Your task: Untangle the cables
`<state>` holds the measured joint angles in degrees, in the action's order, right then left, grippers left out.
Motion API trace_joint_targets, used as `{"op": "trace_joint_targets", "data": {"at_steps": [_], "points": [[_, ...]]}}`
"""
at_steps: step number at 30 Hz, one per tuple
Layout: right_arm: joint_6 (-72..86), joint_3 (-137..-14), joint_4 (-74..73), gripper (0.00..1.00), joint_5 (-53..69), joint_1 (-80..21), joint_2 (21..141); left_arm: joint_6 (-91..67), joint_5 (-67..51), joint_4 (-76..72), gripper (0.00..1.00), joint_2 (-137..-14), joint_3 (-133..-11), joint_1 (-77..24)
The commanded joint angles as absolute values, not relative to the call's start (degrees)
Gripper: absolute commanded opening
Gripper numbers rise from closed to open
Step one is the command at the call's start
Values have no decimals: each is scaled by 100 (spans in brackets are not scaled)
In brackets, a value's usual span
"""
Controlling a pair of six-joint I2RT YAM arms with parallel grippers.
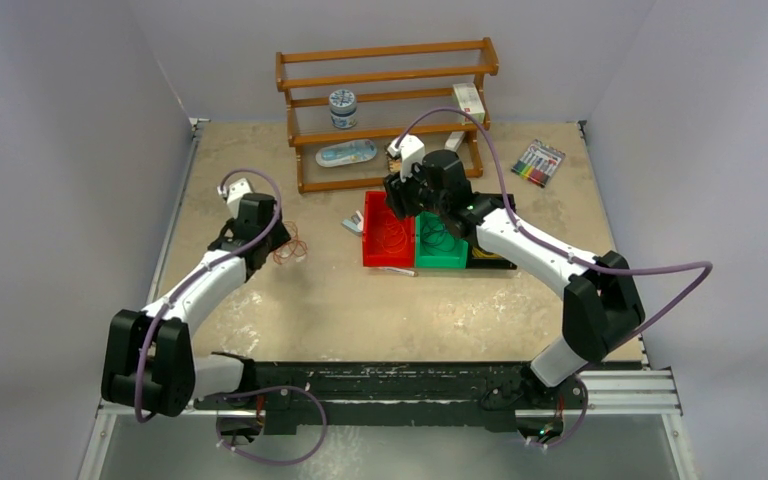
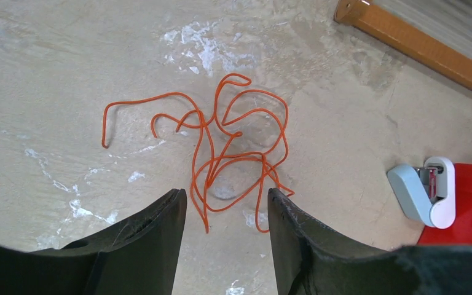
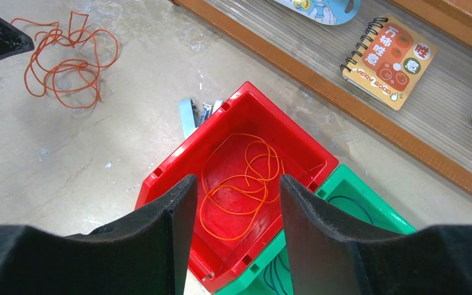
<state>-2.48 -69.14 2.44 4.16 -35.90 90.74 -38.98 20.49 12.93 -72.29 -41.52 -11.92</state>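
Left gripper (image 2: 227, 198), fingers spread and gripping nothing, hangs over a loose orange cable tangle (image 2: 233, 147) on the table at frame centre. Right gripper (image 3: 236, 181), also spread, hovers above a red bin (image 3: 295, 144) containing a coiled orange cable (image 3: 246, 161).

Red bin (image 1: 372, 250) mid-table (image 1: 360, 310), thin orange loops (image 1: 392, 236) inside. Green bin (image 1: 442, 264) touches its right side and holds dark loops (image 1: 438, 238). Right gripper (image 1: 407, 203) hangs over both. Left of red bin a loose orange cable (image 1: 288, 248), with left gripper (image 1: 263, 238) just beside it. Wooden rack (image 1: 388, 100) behind.
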Motion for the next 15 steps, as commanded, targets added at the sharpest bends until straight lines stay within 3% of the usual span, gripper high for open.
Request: {"op": "trace_joint_targets", "data": {"at_steps": [1,9,15], "points": [[-173,-6909,527,55,536,-3595,9060,-3909,2112,1057,50,-7353,-4181,-1160],[-179,-6976,436,55,554,-3598,9081,-3818,2349,878,49,-7794,-4152,-1143],[-189,-7005,389,54,586,-3600,9070,-3845,2341,532,36,-8016,-4071,-1143]]}}
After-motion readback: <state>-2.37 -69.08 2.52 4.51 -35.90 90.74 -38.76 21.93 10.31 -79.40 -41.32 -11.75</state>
